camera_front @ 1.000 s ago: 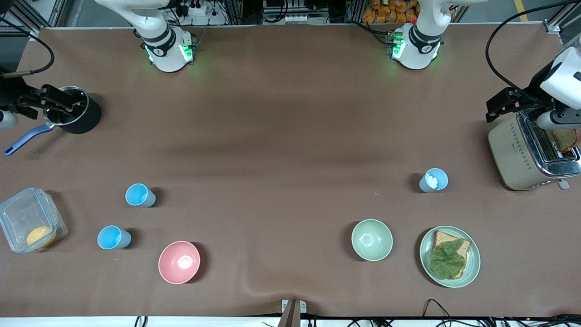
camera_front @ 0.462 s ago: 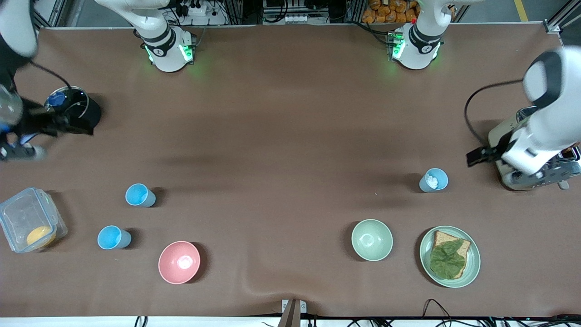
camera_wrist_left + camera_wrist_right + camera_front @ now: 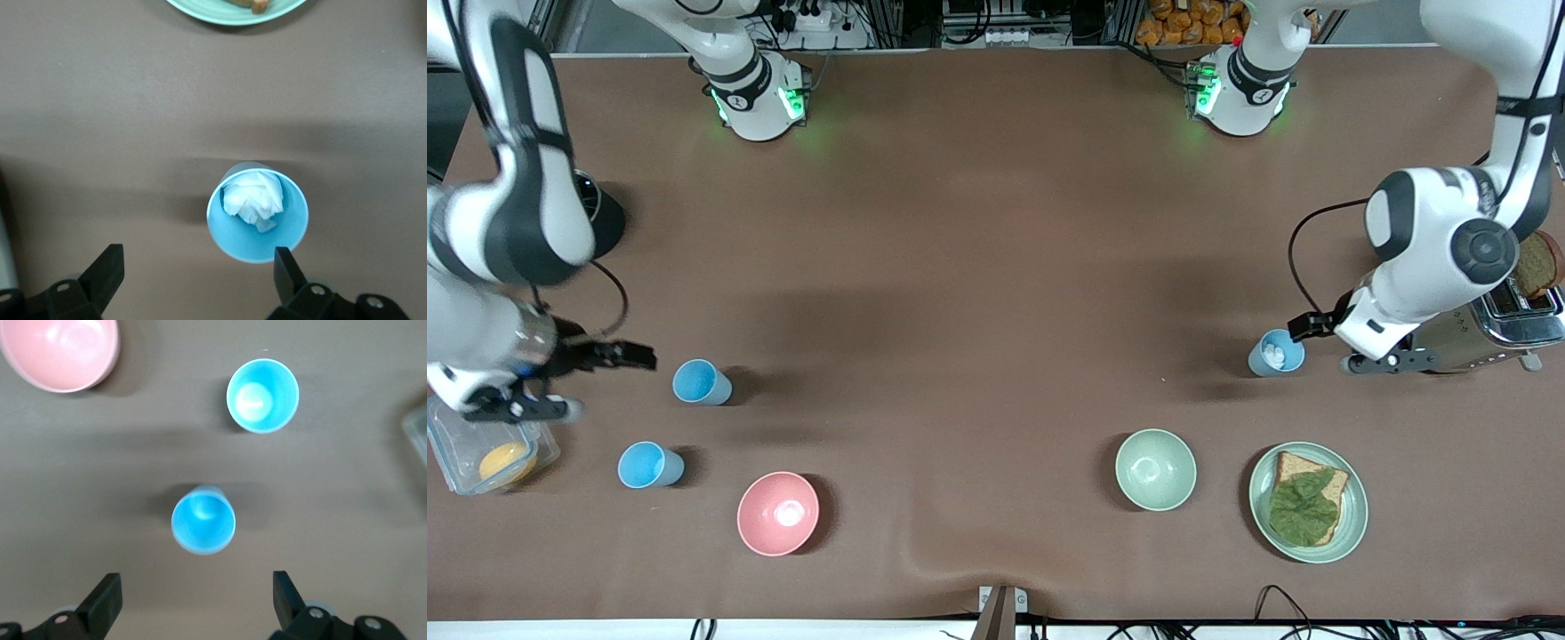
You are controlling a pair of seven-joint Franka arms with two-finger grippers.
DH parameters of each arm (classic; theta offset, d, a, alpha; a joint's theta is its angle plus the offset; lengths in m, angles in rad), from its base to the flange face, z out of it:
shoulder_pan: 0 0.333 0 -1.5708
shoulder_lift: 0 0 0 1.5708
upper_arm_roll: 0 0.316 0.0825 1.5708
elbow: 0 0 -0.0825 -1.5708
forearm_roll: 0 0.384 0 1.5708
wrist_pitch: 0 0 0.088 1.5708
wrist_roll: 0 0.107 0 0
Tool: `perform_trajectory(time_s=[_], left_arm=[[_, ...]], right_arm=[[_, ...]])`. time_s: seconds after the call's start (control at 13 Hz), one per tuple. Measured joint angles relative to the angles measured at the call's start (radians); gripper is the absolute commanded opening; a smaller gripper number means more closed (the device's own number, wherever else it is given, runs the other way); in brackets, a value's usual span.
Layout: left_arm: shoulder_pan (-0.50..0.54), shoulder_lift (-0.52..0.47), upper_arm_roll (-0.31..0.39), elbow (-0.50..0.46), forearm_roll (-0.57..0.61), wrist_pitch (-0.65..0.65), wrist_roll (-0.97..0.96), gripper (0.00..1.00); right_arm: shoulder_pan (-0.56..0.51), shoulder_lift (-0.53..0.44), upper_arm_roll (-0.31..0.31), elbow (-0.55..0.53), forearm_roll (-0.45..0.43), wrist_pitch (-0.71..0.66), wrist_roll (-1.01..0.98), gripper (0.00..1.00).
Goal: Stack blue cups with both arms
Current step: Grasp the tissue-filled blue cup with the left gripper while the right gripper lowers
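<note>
Jaws spread wide and empty, the left gripper (image 3: 197, 283) hangs beside a paler blue cup (image 3: 1276, 353) stuffed with crumpled white paper (image 3: 252, 198), near the toaster (image 3: 1485, 333). The right gripper (image 3: 197, 603), equally wide and empty, hovers beside two bright blue cups (image 3: 702, 382) (image 3: 649, 465) standing apart near the pink bowl (image 3: 778, 513).

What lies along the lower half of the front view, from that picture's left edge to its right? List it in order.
Clear plastic container holding something orange → bright blue plastic cup → pink bowl → pale green bowl → pale green plate with bread and a leaf.
</note>
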Motion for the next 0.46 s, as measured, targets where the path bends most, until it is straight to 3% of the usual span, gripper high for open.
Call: perform_trajectory(time_s=[0.15, 0.23, 0.38, 0.46], left_arm=[[0.000, 0.052, 0.000, 0.000, 0.000, 0.045, 0.000, 0.75], [0.000, 0.074, 0.000, 0.000, 0.000, 0.062, 0.000, 0.54], [0.000, 0.101, 0.000, 0.003, 0.000, 0.078, 0.000, 0.00], [-0.001, 0.106, -0.001, 0.003, 0.000, 0.080, 0.000, 0.00]], right_arm=[[-0.001, 0.108, -0.002, -0.006, -0.056, 0.137, 0.001, 1.00], [-0.001, 0.147, -0.004, -0.007, -0.073, 0.169, 0.001, 1.00], [-0.002, 0.176, -0.007, -0.010, -0.080, 0.178, 0.000, 1.00], [-0.008, 0.175, -0.008, -0.012, -0.081, 0.176, 0.000, 1.00]])
